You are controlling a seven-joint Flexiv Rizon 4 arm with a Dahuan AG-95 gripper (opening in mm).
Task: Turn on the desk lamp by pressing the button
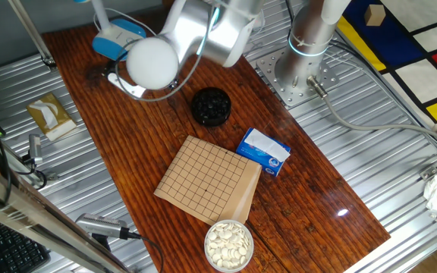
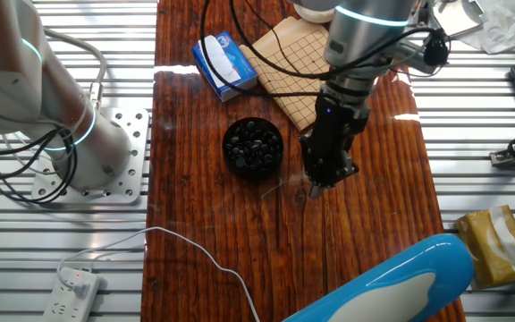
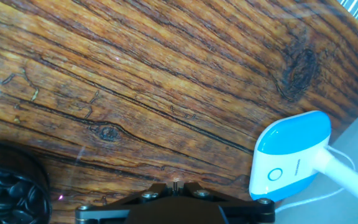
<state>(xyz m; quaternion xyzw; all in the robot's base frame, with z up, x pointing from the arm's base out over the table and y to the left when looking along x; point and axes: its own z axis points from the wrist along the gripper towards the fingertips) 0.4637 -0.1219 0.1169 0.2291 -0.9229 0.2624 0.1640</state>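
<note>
Table: you had a long dark-red wooden tabletop (image 2: pixel 365 224) under the arm, bare wood below the hand
Arm: your silver arm reached out over the table, and its black two-finger gripper (image 2: pixel 318 188) hung low above the wood, between the round black bowl of dark stones (image 2: pixel 253 146) and the lamp's end of the table
Lamp: the small desk lamp with the rounded light-blue base and white top (image 3: pixel 289 155) stood near one end of the table; in the hand view it sat to the lower right, well off the fingers' line
Lamp axis: its base ran long from lower left to upper right in the hand view, with the white stem (image 3: pixel 347 177) leaving toward the lower right
Button: a small ring mark (image 3: pixel 275 175) showed on the white face; you could judge it the button
Progress: nothing pressed yet, by my judgement; no light showed, and the approach and the press were left
Fingers: they were pressed together
</note>
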